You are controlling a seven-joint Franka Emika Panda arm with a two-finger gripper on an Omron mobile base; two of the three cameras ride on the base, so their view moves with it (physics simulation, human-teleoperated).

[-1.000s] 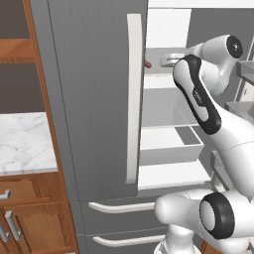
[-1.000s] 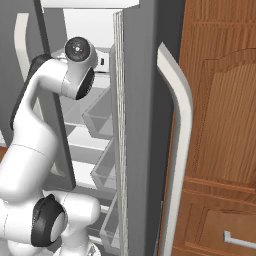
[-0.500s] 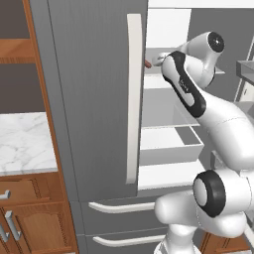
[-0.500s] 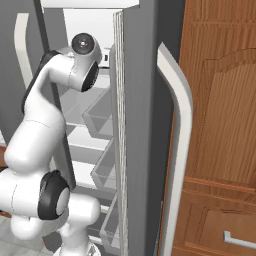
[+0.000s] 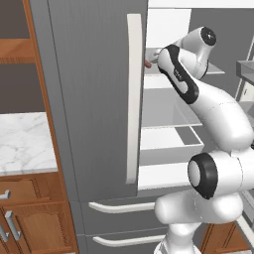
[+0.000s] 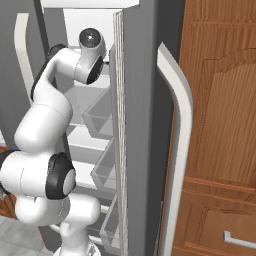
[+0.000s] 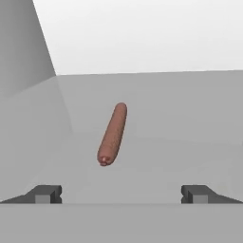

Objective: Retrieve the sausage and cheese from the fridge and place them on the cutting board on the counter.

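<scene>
We look into a simulated kitchen where the tall grey fridge [image 5: 94, 99] stands with its right door swung open; its left door is shut, with a long pale vertical handle [image 5: 133, 99] down its edge. Inside, pale grey shelves and bins [image 6: 102, 117] step down one below another, and two lower drawers with horizontal handles [image 5: 119, 207] close the front. To the left of the fridge lies the desk [image 5: 22, 141], white marble with grey veining, over brown wooden cabinets [image 5: 30, 218] with silver bar handles. On the far right, brown panelled cabinetry [image 6: 220, 125] rises beside the open fridge door [image 6: 142, 125].

The white arm [image 5: 208, 104] reaches up into the upper part of the fridge. Our end effector [image 7: 121, 194] is spread wide and has hold of nothing (its two dark tips stand far apart at the bottom of the hand view). The sausage [image 7: 113, 134] lies on a flat grey shelf [image 7: 190, 123] ahead of the tips, between them in line, apart from both. In the left base view a small reddish end [image 5: 147, 63] peeks out past the shut door's edge.
</scene>
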